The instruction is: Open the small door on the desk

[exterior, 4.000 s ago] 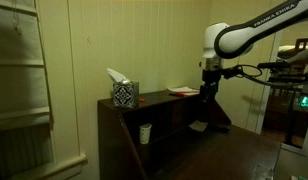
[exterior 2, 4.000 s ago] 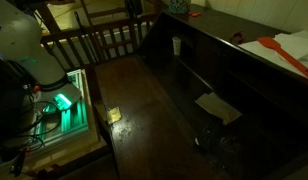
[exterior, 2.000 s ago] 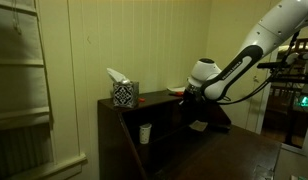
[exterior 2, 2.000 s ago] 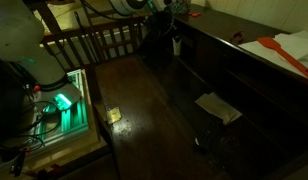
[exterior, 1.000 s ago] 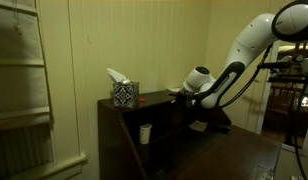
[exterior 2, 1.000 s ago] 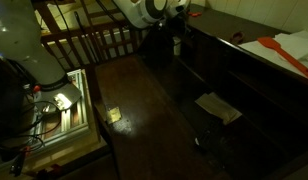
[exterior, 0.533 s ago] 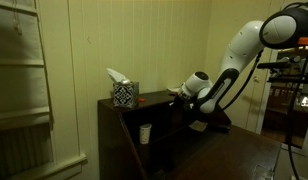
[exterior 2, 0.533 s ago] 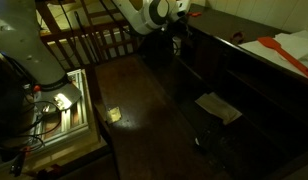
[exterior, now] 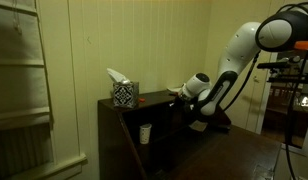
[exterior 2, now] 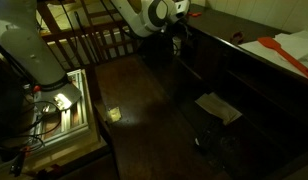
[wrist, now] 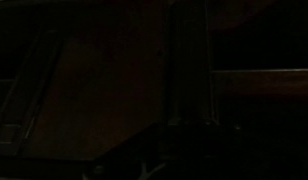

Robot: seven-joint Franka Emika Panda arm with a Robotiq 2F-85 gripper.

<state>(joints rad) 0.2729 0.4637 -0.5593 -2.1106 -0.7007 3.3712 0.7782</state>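
Wrist view is almost black, so you cannot tell whether the fingers are open or closed. In an exterior view the desk [exterior: 122, 140] stands against the pale wall [exterior: 144, 45], your gripper [exterior: 182, 96] at its upper shelves. In an exterior view the gripper [exterior 2: 176, 27] sits at the desk's [exterior 2: 244, 72] far end.

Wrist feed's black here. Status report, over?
Gripper in the desk front, open or shut unreadable. Small door not made out in the dark. White cup lower down, apart.
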